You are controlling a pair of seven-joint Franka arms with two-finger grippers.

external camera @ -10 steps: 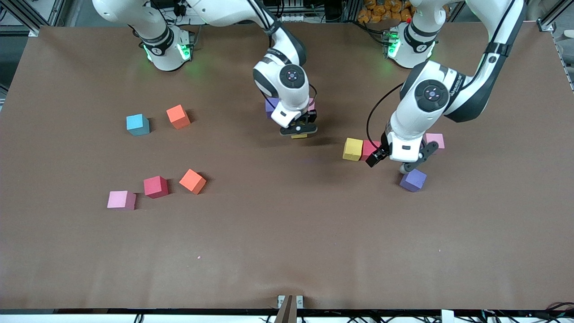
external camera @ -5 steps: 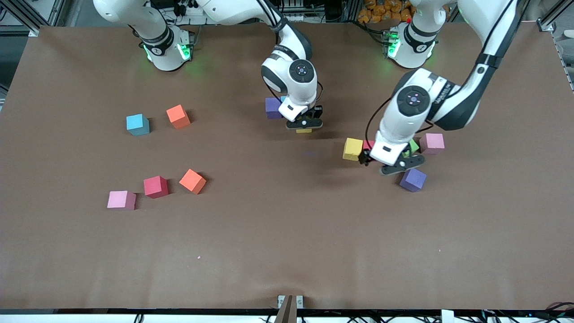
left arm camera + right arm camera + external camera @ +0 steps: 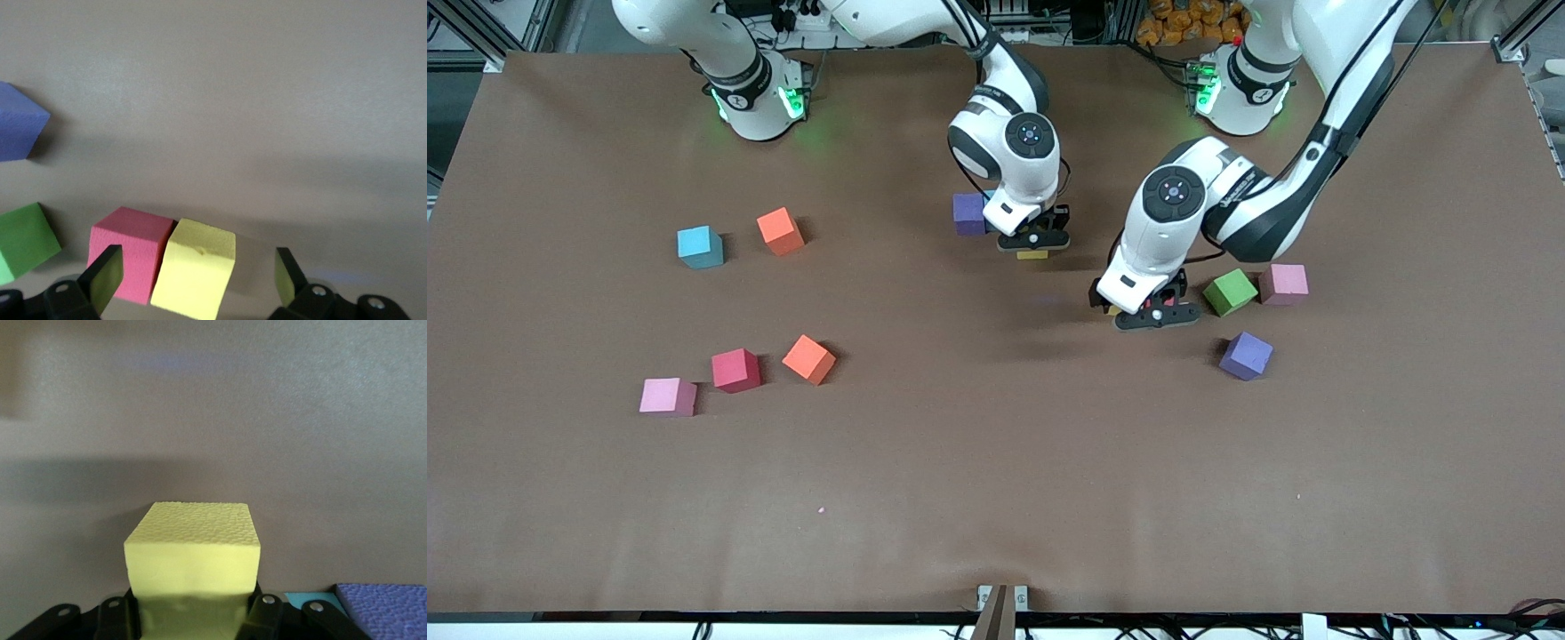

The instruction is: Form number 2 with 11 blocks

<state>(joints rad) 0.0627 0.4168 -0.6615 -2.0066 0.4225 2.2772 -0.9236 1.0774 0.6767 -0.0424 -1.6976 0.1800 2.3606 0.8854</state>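
My right gripper (image 3: pixel 1033 242) (image 3: pixel 193 613) is shut on a yellow block (image 3: pixel 1032 254) (image 3: pixel 192 560), low beside a purple block (image 3: pixel 967 213) (image 3: pixel 383 603) that has a blue block's edge (image 3: pixel 310 597) next to it. My left gripper (image 3: pixel 1147 313) (image 3: pixel 195 275) hangs open over another yellow block (image 3: pixel 197 267) that touches a red block (image 3: pixel 130 253); the yellow one lies between its fingers. In the front view the arm hides both. No number 2 shape is in view.
A green cube (image 3: pixel 1230 292), a pink block (image 3: pixel 1283 284) and a purple block (image 3: pixel 1246 356) lie toward the left arm's end. Toward the right arm's end lie a blue block (image 3: pixel 699 246), two orange blocks (image 3: pixel 780 230) (image 3: pixel 809 359), a red block (image 3: pixel 735 370) and a pink block (image 3: pixel 667 396).
My left arm swung from beside the purple and pink blocks to over the yellow and red pair, uncovering the green cube. My right gripper shifted slightly with its yellow block.
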